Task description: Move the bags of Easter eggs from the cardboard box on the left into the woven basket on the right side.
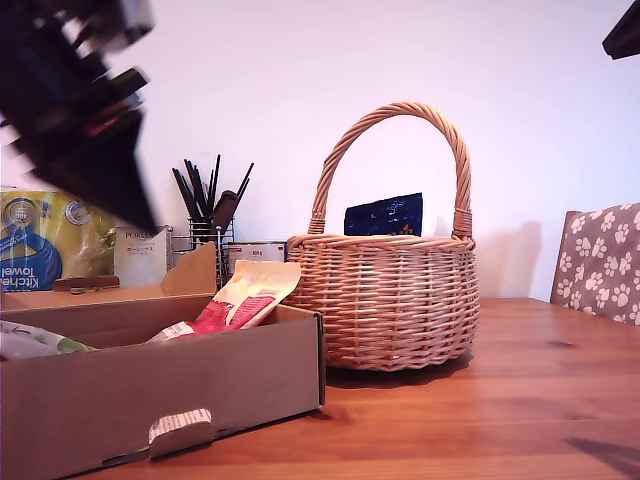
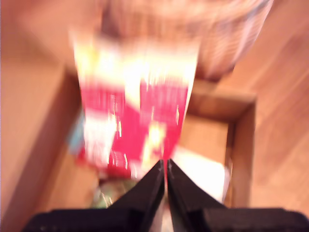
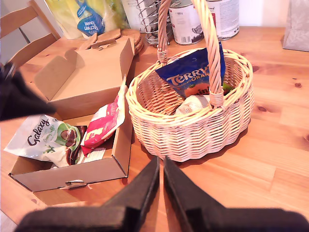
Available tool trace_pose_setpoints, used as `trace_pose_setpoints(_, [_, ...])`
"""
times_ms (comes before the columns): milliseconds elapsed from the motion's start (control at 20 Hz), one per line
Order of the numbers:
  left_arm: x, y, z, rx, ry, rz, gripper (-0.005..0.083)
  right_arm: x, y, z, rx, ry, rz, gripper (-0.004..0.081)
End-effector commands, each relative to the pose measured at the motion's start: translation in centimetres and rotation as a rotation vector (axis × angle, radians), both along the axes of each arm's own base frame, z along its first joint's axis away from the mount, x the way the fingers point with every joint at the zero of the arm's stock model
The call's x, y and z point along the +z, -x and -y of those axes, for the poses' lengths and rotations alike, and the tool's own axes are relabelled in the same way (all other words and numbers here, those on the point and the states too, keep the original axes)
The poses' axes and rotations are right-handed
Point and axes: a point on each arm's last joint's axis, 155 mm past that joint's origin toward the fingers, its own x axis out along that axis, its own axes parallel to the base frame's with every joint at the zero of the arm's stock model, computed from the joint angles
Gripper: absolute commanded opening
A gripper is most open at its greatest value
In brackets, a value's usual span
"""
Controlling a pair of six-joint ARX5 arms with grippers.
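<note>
The cardboard box (image 1: 180, 385) sits at the exterior view's lower left. In it a cream and red bag (image 1: 245, 298) leans on the wall nearest the basket, beside a pale white-green bag (image 3: 46, 140). The woven basket (image 1: 390, 300) stands in the middle and holds a blue bag (image 3: 190, 77) and a white bag (image 3: 193, 104). My first gripper (image 2: 165, 166) hovers, blurred, over the box facing the red bag (image 2: 135, 111), fingers together and empty. Its arm (image 1: 80, 100) fills the exterior view's upper left. My second gripper (image 3: 160, 164) hangs shut and empty, high above the basket's near side.
Behind the box stand a yellow and blue kitchen towel pack (image 1: 40, 240), a white carton (image 1: 140, 255) and a silver wire utensil holder (image 1: 205, 235). Tins (image 3: 186, 21) stand behind the basket. A paw-print chair back (image 1: 600, 262) is at the exterior view's right edge.
</note>
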Motion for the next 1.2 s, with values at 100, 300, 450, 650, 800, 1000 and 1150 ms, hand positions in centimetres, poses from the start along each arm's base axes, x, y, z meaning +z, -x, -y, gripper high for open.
trace_pose_setpoints(100, [-0.1, 0.2, -1.0, 0.039, -0.003, -0.022, 0.0119, -0.4, 0.1, -0.2, 0.008, 0.002, -0.005, -0.0013])
trace_pose_setpoints(300, [2.6, -2.4, 1.1, -0.001, 0.07, 0.138, 0.0579, -0.4, 0.0, -0.2, 0.008, 0.001, -0.002, -0.0013])
trace_pose_setpoints(450, [3.4, -3.6, 2.7, -0.099, 0.034, 0.257, 0.0691, -0.4, 0.0, -0.2, 0.008, 0.001, -0.001, -0.0013])
trace_pose_setpoints(650, [0.2, -3.8, 4.3, -0.233, -0.037, 0.243, 0.0691, -0.4, 0.0, -0.2, 0.008, 0.001, -0.001, -0.0013])
trace_pose_setpoints(800, [-3.2, -3.8, 5.6, -0.329, -0.104, 0.221, 0.0691, -0.4, 0.0, -0.2, 0.008, 0.0, -0.001, -0.0013])
trace_pose_setpoints(1000, [-5.3, -4.6, 6.8, -0.34, -0.142, 0.236, 0.0691, -0.4, 0.0, -0.2, 0.008, 0.0, -0.001, -0.0013])
trace_pose_setpoints(1150, [-6.5, -5.8, 6.3, -0.285, -0.244, 0.275, 0.0691, -0.4, 0.0, -0.2, 0.008, 0.001, -0.001, -0.0013])
